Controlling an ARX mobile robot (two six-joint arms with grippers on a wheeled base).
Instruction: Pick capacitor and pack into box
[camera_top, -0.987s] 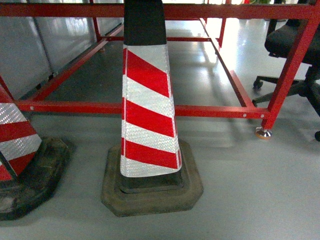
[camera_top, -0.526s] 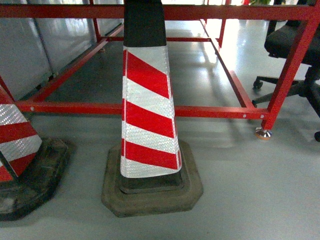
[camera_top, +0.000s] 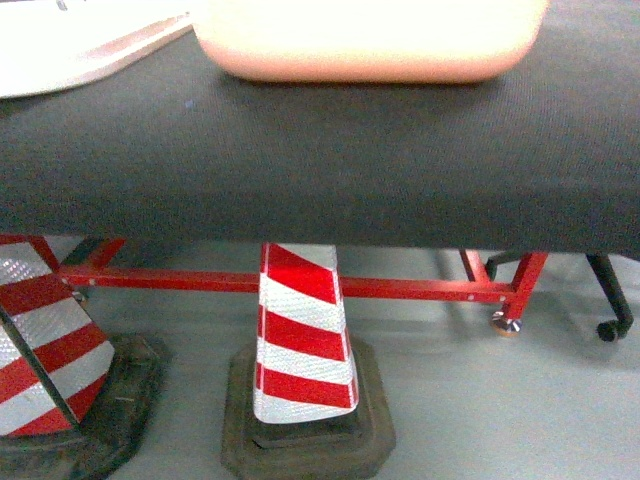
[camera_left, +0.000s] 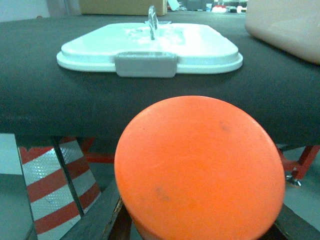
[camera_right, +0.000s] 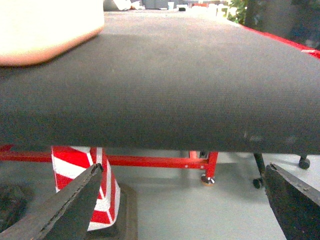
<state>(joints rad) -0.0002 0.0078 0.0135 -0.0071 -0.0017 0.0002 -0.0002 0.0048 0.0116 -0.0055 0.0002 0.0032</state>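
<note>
No brand, label or legible writing is seen on any surface.

In the right wrist view the right gripper (camera_right: 182, 200) is shown with its two dark fingers (camera_right: 65, 205) set wide apart at the lower corners of the picture; nothing is held or touched between them, and they are placed below the near edge of the black table (camera_right: 200, 90).

In the left wrist view the left gripper's fingers (camera_left: 100, 220) are glimpsed only as dark strips at the bottom, mostly hidden behind a large orange disc (camera_left: 200, 170) that fills the lower middle; whether that claw is apart, together or clamped cannot be told.

The box (camera_top: 370, 40), a pale pink tub with rounded corners, is seen in the head view on the black table top at the upper middle, its long axis running front to back, away from the camera; only its lower wall is shown. Its white lid (camera_left: 150, 45) is laid flat on the table apart from it, to its left, with one grey latch (camera_left: 146, 64) facing the left wrist camera and the thin handle (camera_left: 152, 21) standing upright at its middle.

Under the table, a red-and-white striped cone (camera_top: 303, 340) is stood on the grey floor before a red frame (camera_top: 400, 288); a second cone (camera_top: 50, 340) is seen at the left.
</note>
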